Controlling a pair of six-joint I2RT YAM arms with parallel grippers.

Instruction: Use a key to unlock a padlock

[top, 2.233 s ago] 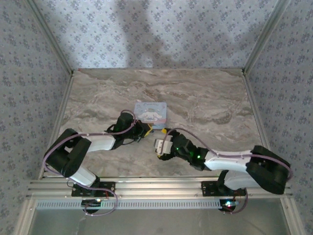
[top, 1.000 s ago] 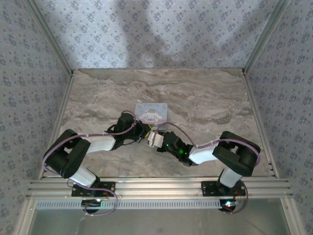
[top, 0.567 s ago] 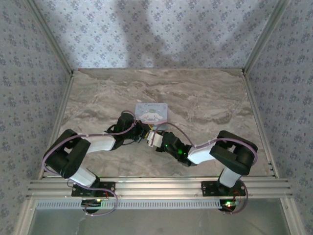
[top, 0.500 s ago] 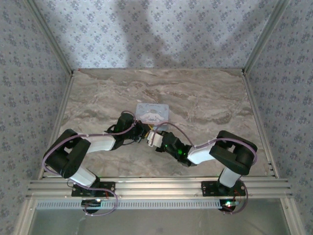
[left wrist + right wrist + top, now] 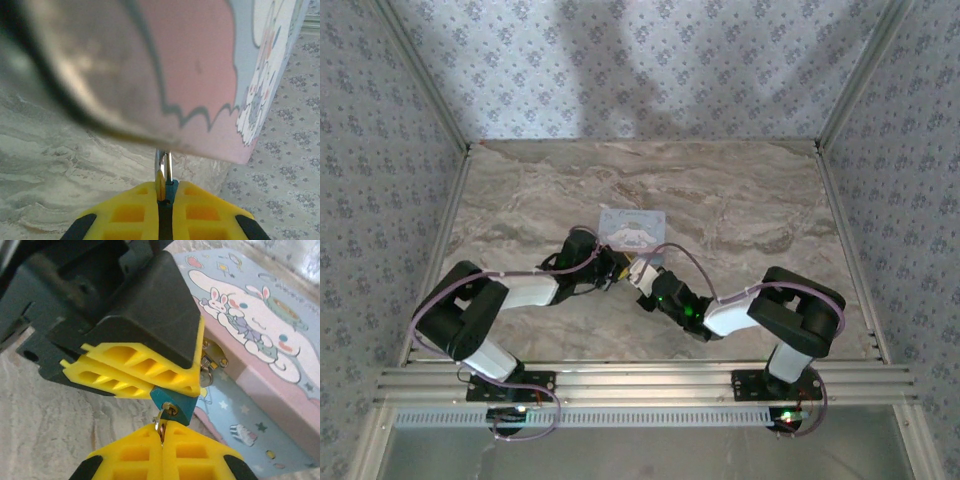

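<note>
Teal little block-shaped padlock [image 5: 173, 403] sits clamped in my left claw [image 5: 160, 387]; my right claw [image 5: 162, 432] just closed on the thin silvery key [image 5: 161, 422] at its keyhole, so turning comes next.

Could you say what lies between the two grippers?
The teal padlock, held by the left gripper; the right gripper holds the key at it. Right wrist view.

The small teal padlock [image 5: 176, 404] contrasts with yellow plastic fingers [image 5: 135, 367]. The rectangular tin box [image 5: 260, 340] is pale blue and pink, printed with white cartoon rabbits. The tabletop [image 5: 740, 210] is grey-beige veined marble.
</note>
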